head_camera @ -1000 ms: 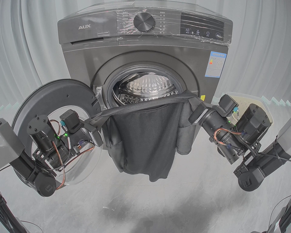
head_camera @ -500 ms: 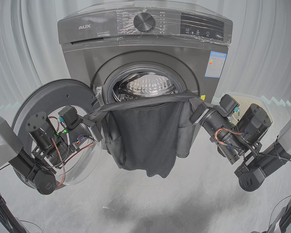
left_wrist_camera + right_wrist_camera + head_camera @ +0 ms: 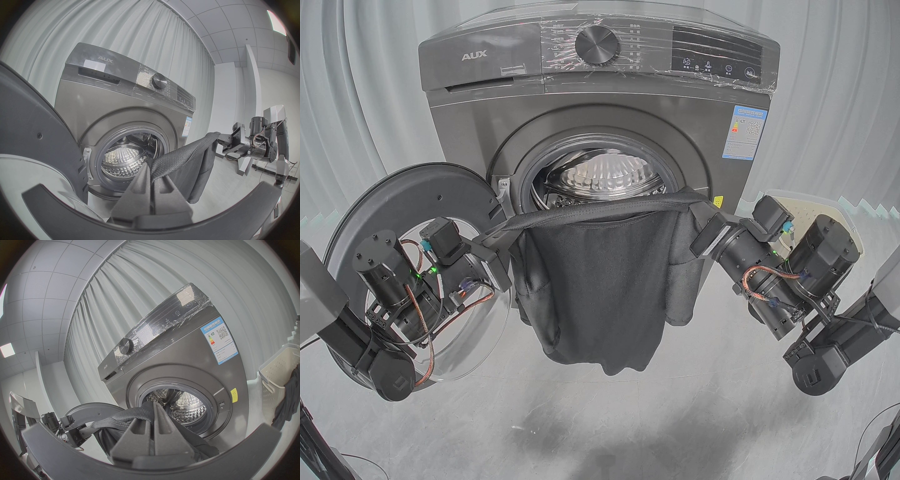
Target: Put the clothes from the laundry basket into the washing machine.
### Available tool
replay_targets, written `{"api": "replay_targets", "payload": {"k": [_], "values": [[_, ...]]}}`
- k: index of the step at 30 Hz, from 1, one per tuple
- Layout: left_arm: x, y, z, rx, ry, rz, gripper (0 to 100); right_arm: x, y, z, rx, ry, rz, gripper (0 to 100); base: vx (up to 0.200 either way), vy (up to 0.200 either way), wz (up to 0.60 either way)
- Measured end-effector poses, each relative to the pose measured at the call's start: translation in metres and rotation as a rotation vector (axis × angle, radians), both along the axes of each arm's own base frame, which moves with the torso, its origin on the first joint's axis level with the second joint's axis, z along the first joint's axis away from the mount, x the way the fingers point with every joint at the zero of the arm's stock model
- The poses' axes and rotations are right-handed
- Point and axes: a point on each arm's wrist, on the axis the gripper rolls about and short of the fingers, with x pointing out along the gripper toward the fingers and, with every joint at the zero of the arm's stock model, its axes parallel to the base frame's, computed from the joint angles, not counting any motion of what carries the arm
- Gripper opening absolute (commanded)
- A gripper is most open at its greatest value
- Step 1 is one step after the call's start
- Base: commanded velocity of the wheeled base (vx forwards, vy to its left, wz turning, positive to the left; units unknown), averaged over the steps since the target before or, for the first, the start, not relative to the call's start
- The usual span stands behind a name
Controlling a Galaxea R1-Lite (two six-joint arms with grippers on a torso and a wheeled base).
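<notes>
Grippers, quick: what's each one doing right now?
Left gripper: shut on the dark garment, at one end of its top edge.
Right gripper: shut on the dark garment's other end; it hangs between them before the washing machine.

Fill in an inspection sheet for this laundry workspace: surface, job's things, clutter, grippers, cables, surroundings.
Surface: pale grey floor.
Job's things: dark garment stretched before the washing machine, its door open; laundry basket on the machine's right, dark cloth over its rim.
Clutter: nothing seen.
Grippers: left gripper and right gripper each shut on the garment.
Cables: braided cables looped at both wrists.
Surroundings: pale curtains behind.
</notes>
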Motion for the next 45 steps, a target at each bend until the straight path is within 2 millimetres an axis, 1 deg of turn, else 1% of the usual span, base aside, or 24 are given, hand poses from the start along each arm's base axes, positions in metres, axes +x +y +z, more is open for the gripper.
{"api": "replay_targets", "payload": {"k": [5,9,14,15,19,25,29,31,33,37,45], "values": [[0.000,0.000,0.000,0.000,0.000,0.000,0,0.000,0.000,-0.001,-0.002,0.004,0.001,0,0.000,0.000,0.00],[0.001,-0.001,-0.001,0.001,0.001,-0.001,0,-0.002,-0.002,-0.007,-0.018,0.022,0.002,0,0.000,0.000,0.00],[0.001,-0.012,0.004,-0.010,-0.017,-0.029,0,-0.007,-0.005,-0.018,-0.052,0.061,0.008,0,0.000,0.000,0.00],[0.002,-0.014,0.007,-0.017,-0.029,-0.031,0,-0.008,-0.005,-0.021,-0.061,0.070,0.012,100,0.000,0.000,0.00],[0.006,-0.023,0.015,-0.035,-0.063,-0.033,0,-0.016,-0.007,-0.036,-0.119,0.115,0.034,100,0.000,0.000,0.00],[0.013,-0.030,0.019,-0.049,-0.086,-0.026,0,-0.038,-0.016,-0.076,-0.282,0.234,0.091,100,0.000,0.000,0.00],[0.016,-0.033,0.018,-0.051,-0.088,-0.026,0,-0.056,-0.023,-0.101,-0.384,0.320,0.187,100,0.000,0.000,0.00],[0.018,-0.034,0.017,-0.052,-0.088,-0.025,0,-0.062,-0.024,-0.110,-0.417,0.348,0.226,100,0.000,0.000,0.00],[0.020,-0.035,0.017,-0.052,-0.088,-0.026,0,-0.064,-0.024,-0.115,-0.433,0.367,0.236,100,0.000,0.000,0.00],[0.021,-0.036,0.015,-0.052,-0.085,-0.026,0,-0.055,-0.017,-0.118,-0.427,0.362,0.233,100,0.000,0.000,0.00],[0.021,-0.038,0.014,-0.051,-0.080,-0.032,0,-0.014,0.000,-0.125,-0.390,0.313,0.181,100,0.000,0.000,0.00]]}}
